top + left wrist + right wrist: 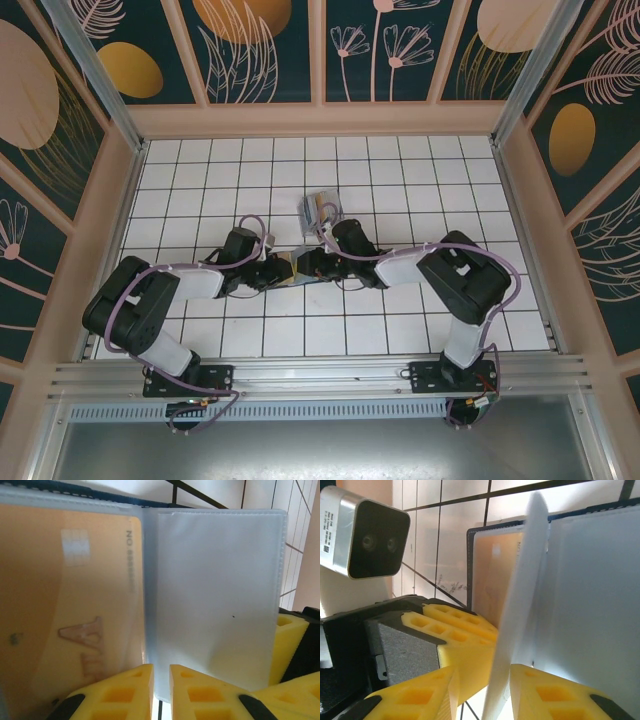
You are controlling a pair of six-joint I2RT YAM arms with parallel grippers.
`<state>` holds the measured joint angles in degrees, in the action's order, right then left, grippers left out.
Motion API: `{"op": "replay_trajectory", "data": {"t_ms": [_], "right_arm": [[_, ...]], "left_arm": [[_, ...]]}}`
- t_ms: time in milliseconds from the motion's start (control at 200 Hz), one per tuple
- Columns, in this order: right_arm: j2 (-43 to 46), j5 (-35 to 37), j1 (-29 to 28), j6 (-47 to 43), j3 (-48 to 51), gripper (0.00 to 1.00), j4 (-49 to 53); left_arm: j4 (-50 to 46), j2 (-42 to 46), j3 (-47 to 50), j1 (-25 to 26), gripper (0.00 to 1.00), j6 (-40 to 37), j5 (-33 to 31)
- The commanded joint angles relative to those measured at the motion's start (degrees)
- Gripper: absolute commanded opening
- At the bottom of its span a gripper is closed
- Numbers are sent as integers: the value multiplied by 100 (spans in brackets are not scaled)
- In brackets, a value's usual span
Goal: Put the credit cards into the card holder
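Note:
A tan-gold credit card (70,605) sits inside a clear sleeve of a dark blue folding wallet (289,268), lying on the table between my two grippers. My left gripper (161,680) is slightly open at the lower edge of a frosted sleeve leaf (215,595) beside that card. My right gripper (482,690) stands open with one sleeve leaf (520,595) edge-on between its fingers, resting against the right finger. The card (492,575) shows behind that leaf. The clear card holder (319,209) stands on the tiles just behind my right wrist.
Both arms meet at the middle of the white tiled floor (200,180). The left arm's yellow fingers (465,630) and wrist camera (367,535) sit close beside my right gripper. Patterned walls fence the table on three sides.

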<state>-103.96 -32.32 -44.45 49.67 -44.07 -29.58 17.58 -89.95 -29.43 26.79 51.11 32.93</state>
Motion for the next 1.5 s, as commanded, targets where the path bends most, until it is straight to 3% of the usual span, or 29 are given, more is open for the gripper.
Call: {"op": "replay_trajectory", "data": {"t_ms": [0,611,1046,1496], "right_arm": [[-196,-295,-20,229,26,33,-633],[-377,-433,-20,256,-181,34,-722],[-324,-407,-11,-18,-419,33,-216],[-518,-249,-20,-431,-998,32,785]], "left_arm": [[283,105,47,46,18,196,77],[-532,863,156,-191,17,-54,-115],[-334,502,401,-183,6,-174,-283],[-756,83,74,1,11,-462,-750]]}}
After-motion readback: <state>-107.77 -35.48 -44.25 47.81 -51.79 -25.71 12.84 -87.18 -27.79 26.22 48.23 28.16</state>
